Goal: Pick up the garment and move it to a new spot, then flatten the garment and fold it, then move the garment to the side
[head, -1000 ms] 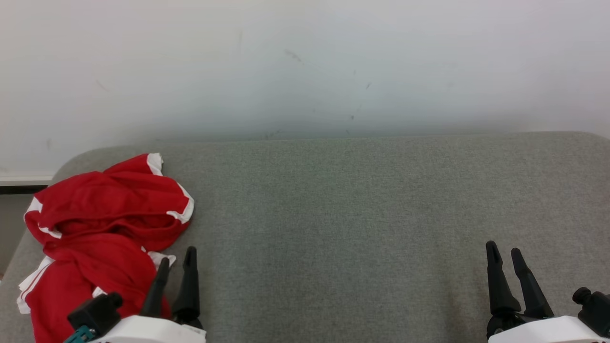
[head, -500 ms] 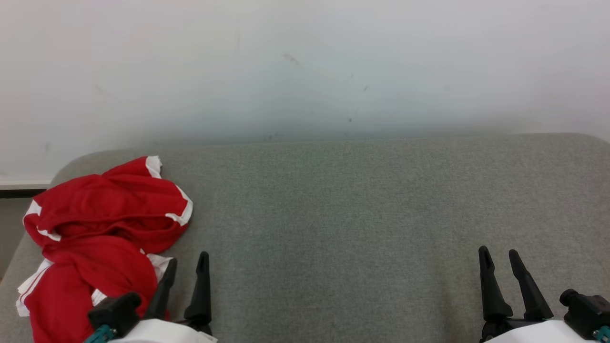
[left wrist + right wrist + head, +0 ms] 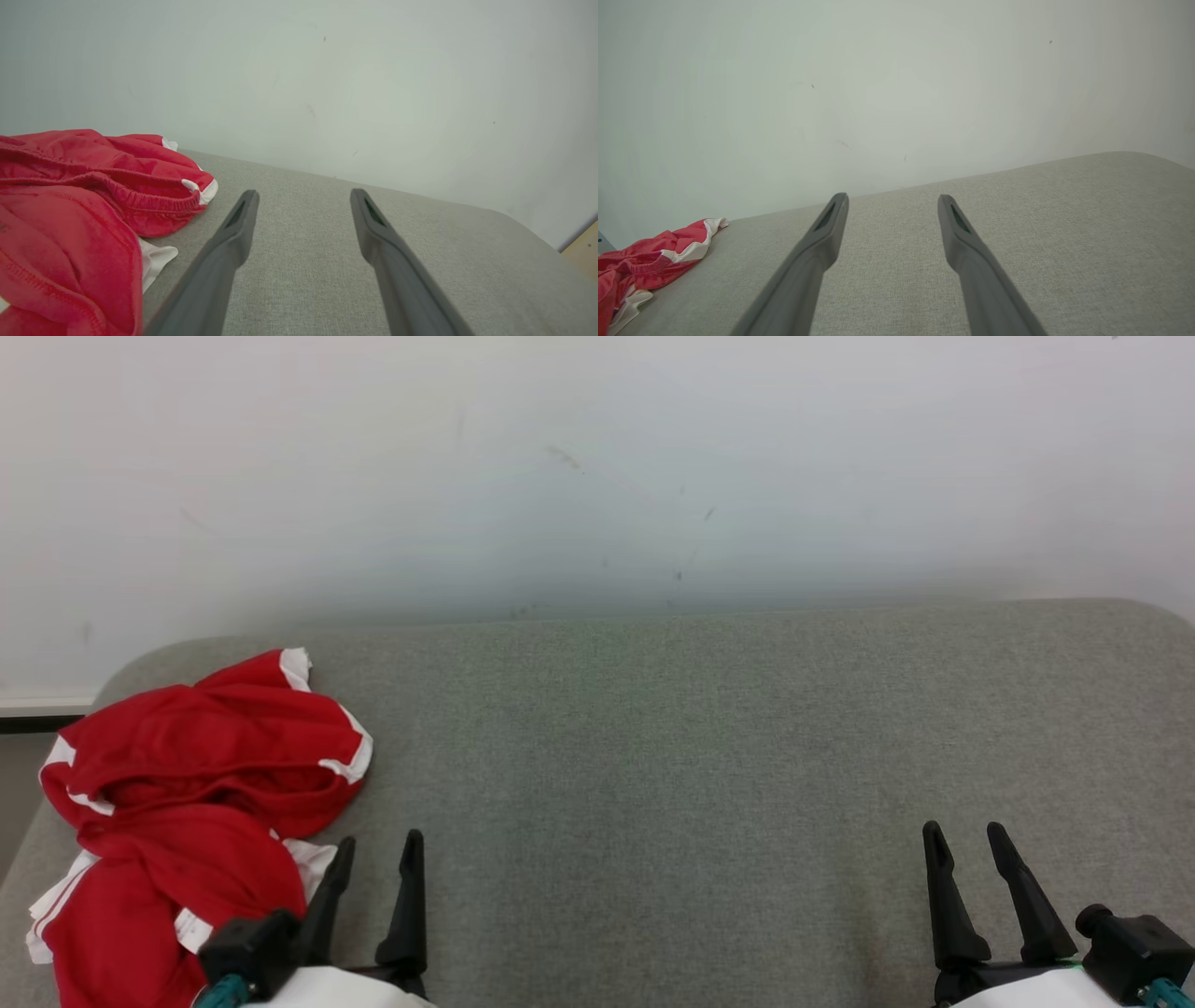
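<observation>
Head view: crumpled red garment (image 3: 187, 784) with white trim, at the left edge of the grey fabric tabletop (image 3: 700, 756). Left claw (image 3: 381, 840) just beside it, released. Right claw (image 3: 962, 828) well apart, released. Open grey surface between them.

Garment (image 3: 177, 775) on cushion (image 3: 709, 747), far left, wall (image 3: 597, 457) behind

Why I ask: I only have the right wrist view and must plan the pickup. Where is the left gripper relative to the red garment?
Observer: The left gripper sits just to the right of the garment, open and holding nothing.
Operator: I see just a red and white corner. Is the garment flat?
Observer: No. It lies crumpled in a heap at the left end of the grey cushion.
</observation>
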You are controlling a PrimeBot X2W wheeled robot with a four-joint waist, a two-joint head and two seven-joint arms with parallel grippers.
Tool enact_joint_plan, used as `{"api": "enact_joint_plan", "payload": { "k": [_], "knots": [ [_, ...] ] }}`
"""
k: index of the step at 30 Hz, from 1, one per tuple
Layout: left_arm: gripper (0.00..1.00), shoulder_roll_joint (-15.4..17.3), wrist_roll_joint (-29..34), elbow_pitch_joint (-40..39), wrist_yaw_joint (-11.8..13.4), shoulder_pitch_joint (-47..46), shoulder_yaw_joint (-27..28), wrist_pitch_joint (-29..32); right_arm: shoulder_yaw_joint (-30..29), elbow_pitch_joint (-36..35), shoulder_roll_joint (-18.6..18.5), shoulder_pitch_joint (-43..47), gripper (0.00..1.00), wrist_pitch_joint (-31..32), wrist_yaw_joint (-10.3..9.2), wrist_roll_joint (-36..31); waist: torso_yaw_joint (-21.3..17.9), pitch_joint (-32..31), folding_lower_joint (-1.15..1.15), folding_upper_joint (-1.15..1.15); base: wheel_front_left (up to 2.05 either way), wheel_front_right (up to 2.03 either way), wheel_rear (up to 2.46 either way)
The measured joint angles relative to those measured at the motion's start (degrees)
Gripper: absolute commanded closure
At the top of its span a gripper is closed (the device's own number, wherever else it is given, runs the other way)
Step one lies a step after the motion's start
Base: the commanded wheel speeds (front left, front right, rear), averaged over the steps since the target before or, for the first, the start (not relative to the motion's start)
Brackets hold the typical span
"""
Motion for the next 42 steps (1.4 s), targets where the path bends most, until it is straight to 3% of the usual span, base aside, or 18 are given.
{"api": "enact_joint_plan", "payload": {
  "k": [30,42],
  "knots": [
    [0.0,0.16,10.67,-1.65,0.54,0.18,-0.47,-3.44,0.54,-1.37,-0.05,0.0,0.0,-3.48,0.01,-8.79,-0.35,-0.61,0.0,0.0,0.0,0.0,0.0],
    [0.0,0.2,10.22,-0.37,1.13,0.38,-0.45,-3.87,0.59,-1.47,-0.09,-0.01,0.0,-3.83,0.01,-9.34,-0.51,-0.83,0.0,0.0,0.0,0.0,0.0]
  ]
}}
